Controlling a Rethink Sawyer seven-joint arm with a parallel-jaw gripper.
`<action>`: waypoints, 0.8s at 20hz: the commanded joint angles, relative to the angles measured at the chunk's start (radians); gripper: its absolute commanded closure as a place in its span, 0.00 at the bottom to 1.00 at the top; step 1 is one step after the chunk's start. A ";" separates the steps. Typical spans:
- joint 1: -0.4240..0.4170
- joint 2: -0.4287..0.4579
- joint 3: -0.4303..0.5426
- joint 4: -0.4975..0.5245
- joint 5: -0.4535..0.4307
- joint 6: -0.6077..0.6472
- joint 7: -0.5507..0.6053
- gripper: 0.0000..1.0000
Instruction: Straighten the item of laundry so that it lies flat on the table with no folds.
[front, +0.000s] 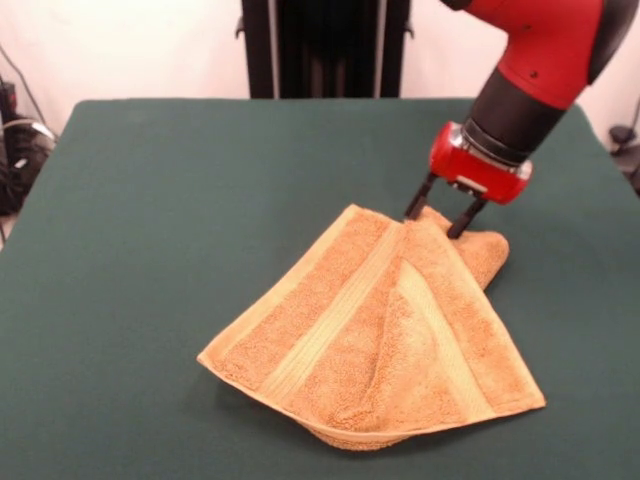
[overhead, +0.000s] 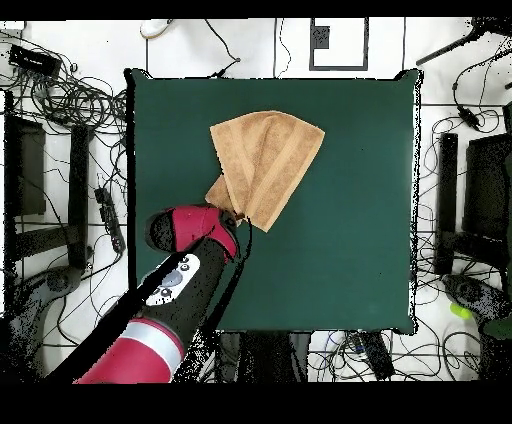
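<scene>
Towel: an orange-tan terry hand towel (front: 385, 325) lies folded over itself on the dark green table (front: 150, 220), fanning out from a narrow bunched end into a wide, roughly triangular spread.
Position: in the front view it sits in the near right part of the worktop, its wide end close to the near edge; overhead, it lies left of centre toward the edge opposite the robot's base.
Folds: at least two layers overlap, with pale woven bands running diagonally and converging toward the narrow end.
Arm: the red and black arm comes in from the far right corner in the front view.
Gripper: the gripper (front: 438, 222) is set down on the towel's narrow end, two dark fingers (front: 418, 203) spread apart, straddling a raised bit of cloth.
Grip: the fingers do not pinch the fabric.
</scene>
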 joint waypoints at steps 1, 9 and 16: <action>0.021 0.091 0.074 0.019 0.030 -0.069 0.236 0.00; 0.046 0.106 0.052 0.031 0.036 -0.111 0.261 0.00; 0.102 0.154 -0.042 -0.019 -0.020 -0.102 0.202 0.00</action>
